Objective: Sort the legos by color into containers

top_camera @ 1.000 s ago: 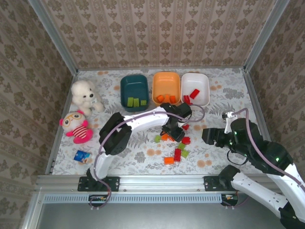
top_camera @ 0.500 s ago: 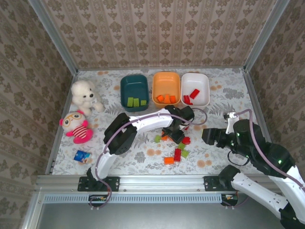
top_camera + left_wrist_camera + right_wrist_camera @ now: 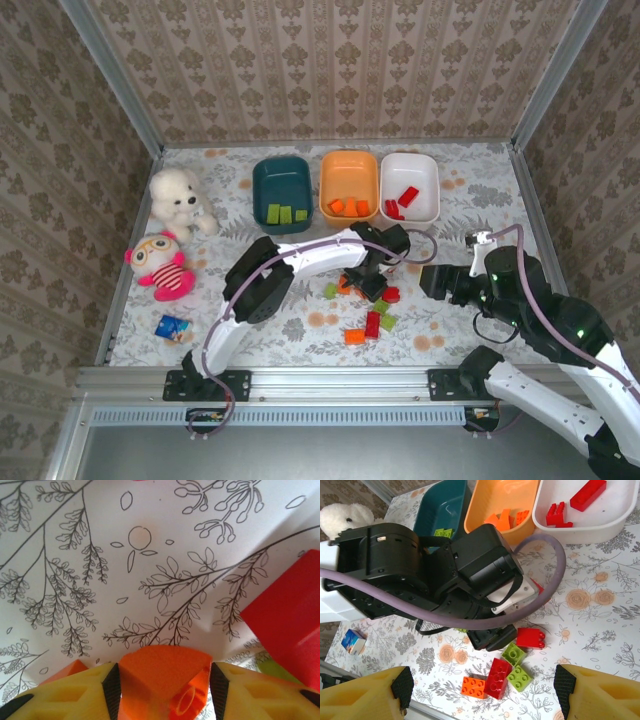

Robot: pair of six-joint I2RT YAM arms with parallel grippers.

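right side first. the right gripper (image 3: 480, 695) hangs over the right side of the table with its jaws wide apart and nothing between them. its fingers (image 3: 367, 697) frame the loose pile (image 3: 372, 323) of red, orange and green legos below.

just beyond the pile, the left gripper (image 3: 165, 692) is down at the cloth, pads against both sides of one orange brick (image 3: 162, 677). you are grasping it. the brick sits skewed, one corner toward the wrist camera. a red brick (image 3: 292, 625) lies just beside the finger at the right of that view. a bit of another orange piece (image 3: 70, 671) peeks past the other finger.

far row, side by side: teal tub (image 3: 280, 185) with green pieces, orange tub (image 3: 350, 154) with orange pieces, white tub (image 3: 410, 156) with red ones. sorting looks partly done. the step in hand looks like the pick bound for the orange tub.

risks, as judged:
- skewed hold: the brick may pivot out on the lift or drop short of the tub.
- close neighbours: your fingers may drag the red brick or carry a second piece up.
- the two wrists are near each other, so a lift swung toward the right could clip the right arm.
- a release past the orange tub puts the brick among the reds.
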